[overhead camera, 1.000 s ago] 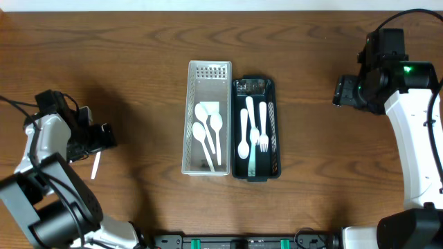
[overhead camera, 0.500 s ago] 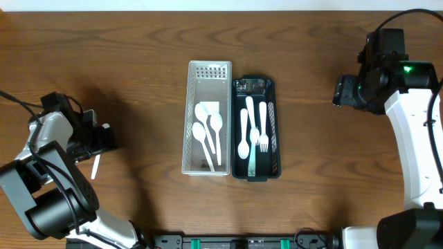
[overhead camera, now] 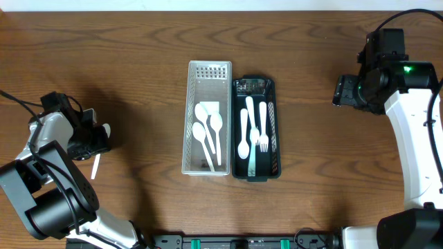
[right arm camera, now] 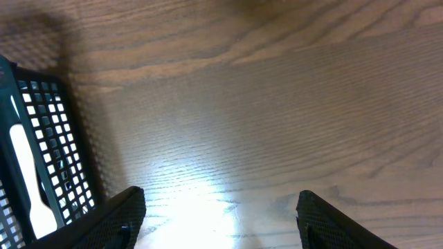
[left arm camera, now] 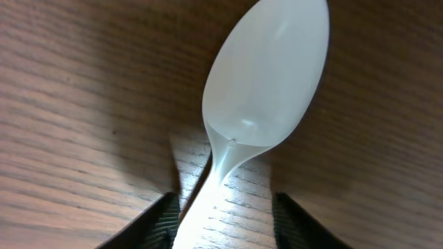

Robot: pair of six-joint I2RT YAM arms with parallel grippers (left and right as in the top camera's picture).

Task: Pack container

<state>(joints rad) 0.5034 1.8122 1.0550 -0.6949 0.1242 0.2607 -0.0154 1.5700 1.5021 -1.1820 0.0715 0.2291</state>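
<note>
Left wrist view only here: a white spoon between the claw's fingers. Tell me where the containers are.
Observer: A white basket and a dark basket stand side by side in the middle of the table. Your spoon lies well apart from them on bare wood.
Operator: Say what is in them.
Observer: Three spoons lie in the white one. The dark one holds a fork among other white pieces.
Operator: Report the other arm.
Observer: The right claw hangs open over bare wood beyond the dark basket.
</note>
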